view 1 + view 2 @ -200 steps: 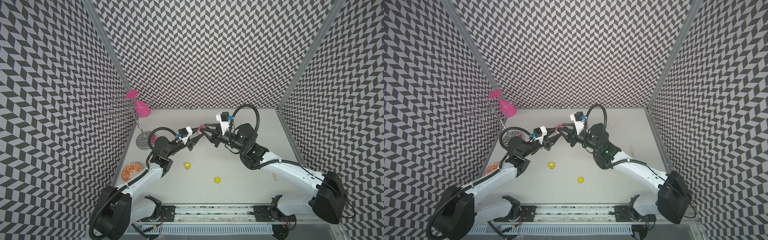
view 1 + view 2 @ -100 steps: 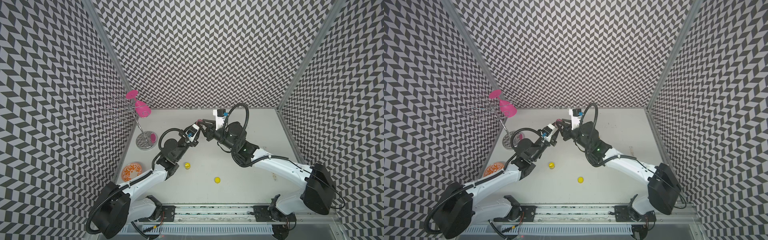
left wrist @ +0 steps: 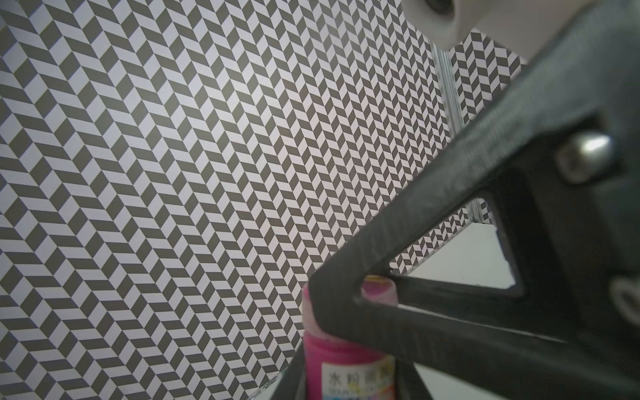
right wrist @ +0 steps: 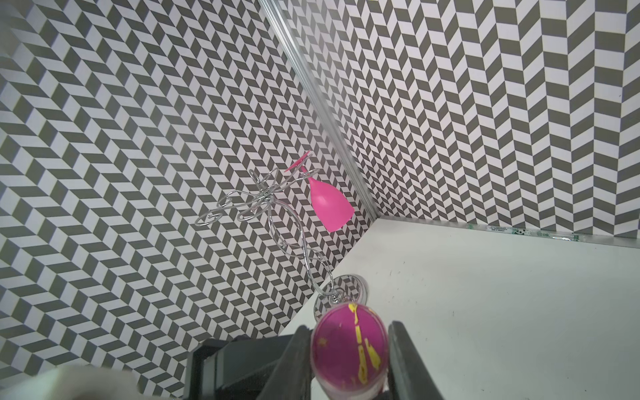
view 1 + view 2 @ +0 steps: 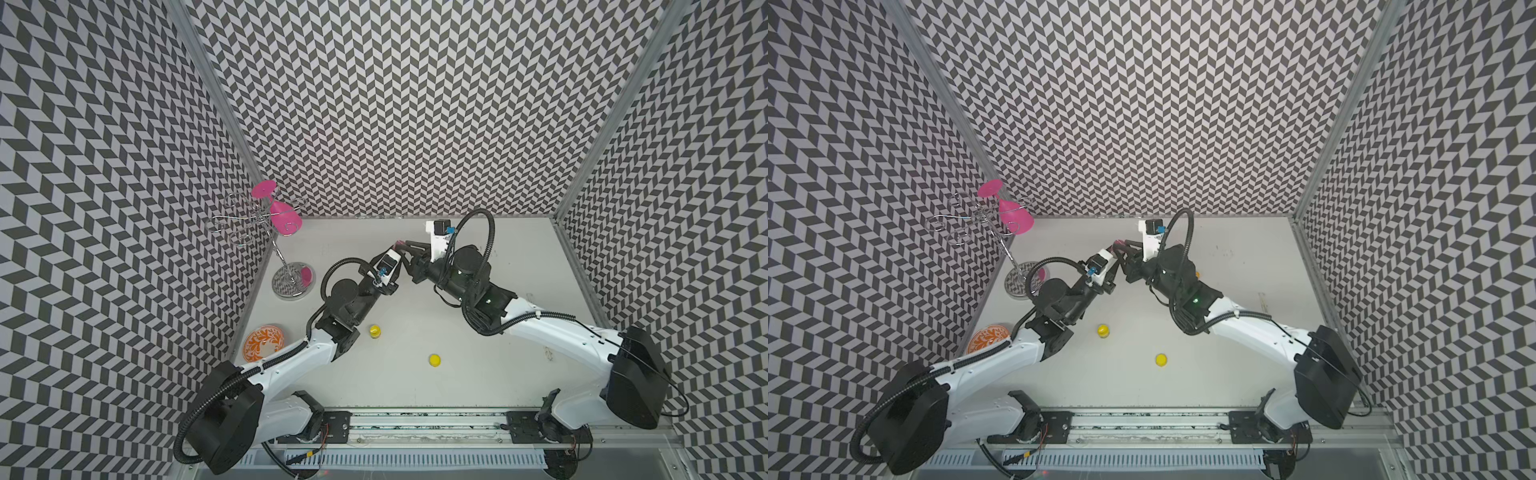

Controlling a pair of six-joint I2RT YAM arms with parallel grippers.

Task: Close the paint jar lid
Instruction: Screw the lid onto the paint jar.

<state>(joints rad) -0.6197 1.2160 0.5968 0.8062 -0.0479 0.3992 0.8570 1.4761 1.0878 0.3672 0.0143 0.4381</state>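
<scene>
Black-and-white herringbone walls close in a pale grey table on three sides. At the upper left of the table in both top views stands a wire glass rack. A pink wine glass hangs upside down from one of its arms, and its round base sits by the left wall. Lower along that wall lies an orange patterned plate.

The left arm rises from the lower left of the frame toward the middle. Its left tool is closed on the body of the paint jar, a pink jar with a printed label. In the left wrist view dark fingers press on either side of it. In a top view the jar is held clear of the table, just above centre, between the two wrists.

From the right, the right tool grips the lid, a pink disc smeared with yellow, with its fingers against opposite edges. The lid sits at the jar's top; whether it is screwed down tight I cannot tell.

Below the arms, a small yellow container rests on the bare table near the left arm's elbow. To its lower right lies a yellow cap, well apart from the held jar. The right arm runs to its base at the lower right.
</scene>
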